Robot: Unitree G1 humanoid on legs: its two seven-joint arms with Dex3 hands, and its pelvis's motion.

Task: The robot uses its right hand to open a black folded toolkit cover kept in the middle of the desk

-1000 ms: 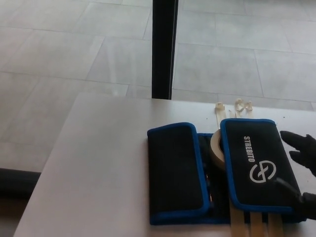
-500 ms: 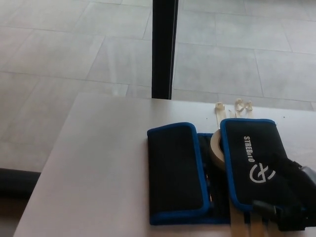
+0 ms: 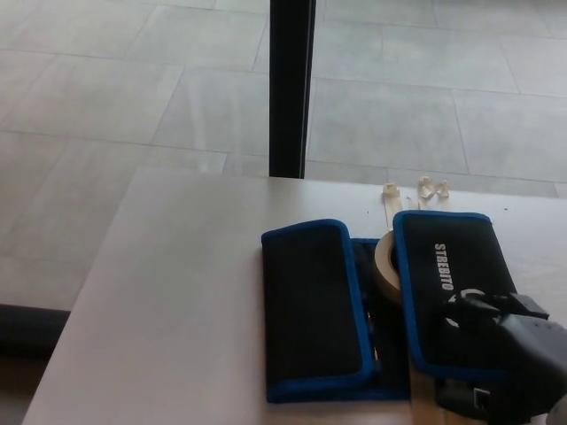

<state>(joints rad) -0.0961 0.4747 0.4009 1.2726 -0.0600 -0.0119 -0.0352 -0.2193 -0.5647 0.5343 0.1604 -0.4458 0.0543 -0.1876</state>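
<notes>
The head view looks down on a pale grey desk point(image 3: 186, 292) with a grey tiled floor point(image 3: 133, 88) beyond its far edge. A black vertical post point(image 3: 291, 88) rises from the floor just behind that far edge, near its middle. Close to the far edge, right of the post, lie a few small crumpled ends of cream masking tape point(image 3: 432, 186), and pale cream strips point(image 3: 390, 202) run from there under the case.

The black fabric toolkit cover with blue piping point(image 3: 381, 305) lies toward the near right part of the desk, its near edge close to the desk's near edge. Its left flap point(image 3: 310, 305) lies flat and closed over the middle. Its right flap point(image 3: 447, 283) is also folded inward, resting raised on a cream roll of masking tape point(image 3: 386, 266) that pokes out from under its left edge, in the gap between the two flaps.

The robot's right hand point(image 3: 500, 354) comes in from the near right corner and lies on top of the right flap, covering its near half and part of the white round logo there. The black fingers point(image 3: 474, 305) press on the flap's surface; whether they grip its edge or merely rest on it cannot be told.

White lettering along the right flap reads "STREBITO".
</notes>
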